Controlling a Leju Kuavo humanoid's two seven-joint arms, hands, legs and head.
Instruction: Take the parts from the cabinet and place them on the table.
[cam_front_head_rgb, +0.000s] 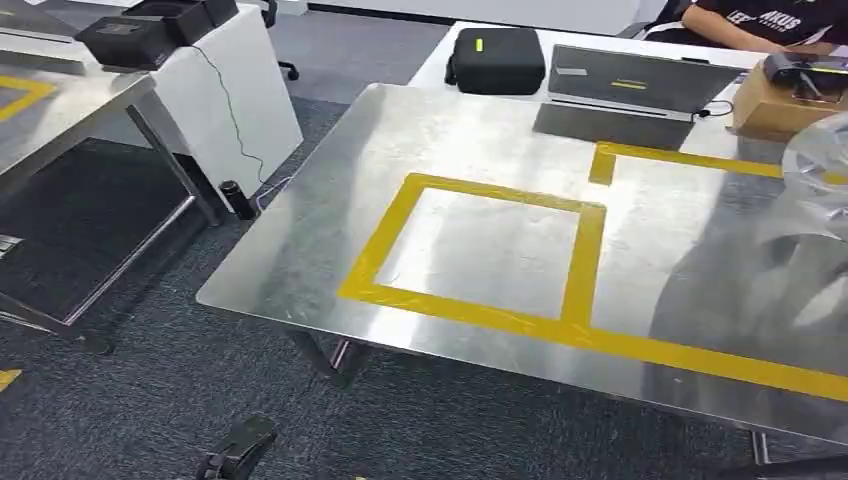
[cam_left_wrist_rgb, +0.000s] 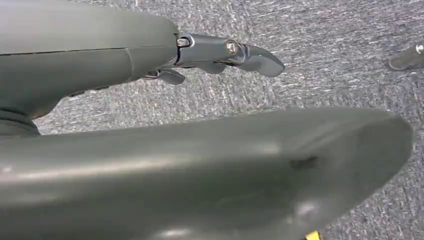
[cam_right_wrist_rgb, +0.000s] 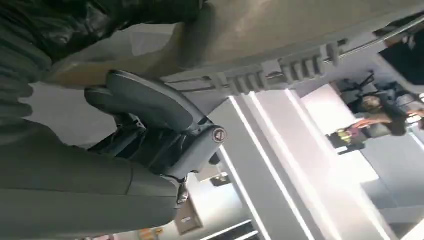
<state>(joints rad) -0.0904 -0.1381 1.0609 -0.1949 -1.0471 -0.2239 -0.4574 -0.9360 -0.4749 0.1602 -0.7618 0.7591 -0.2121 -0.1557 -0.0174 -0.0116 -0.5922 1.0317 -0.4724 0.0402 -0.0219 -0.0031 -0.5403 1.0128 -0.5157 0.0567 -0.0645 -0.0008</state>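
Room: grey carpet, with a steel table (cam_front_head_rgb: 300, 260) ahead marked with yellow tape squares (cam_front_head_rgb: 480, 250); the near square holds nothing.
Part: a pale ribbed part (cam_right_wrist_rgb: 280, 30) in a clear bag (cam_front_head_rgb: 815, 165) sits at the table's right edge, held up by the right hand (cam_right_wrist_rgb: 150, 130), whose fingers clamp its underside.
Left hand: the left hand (cam_left_wrist_rgb: 220, 55) hangs over the carpet, fingers apart, holding nothing.
Progress: judging by this, the part is out of the cabinet and carried to the table; setting it down and letting go remain.
Around: a black case (cam_front_head_rgb: 497, 60), a laptop (cam_front_head_rgb: 630, 85), a cardboard box (cam_front_head_rgb: 775, 105) and a seated person (cam_front_head_rgb: 760, 22) sit at the far side.
Obstacles: nothing blocks the squares.
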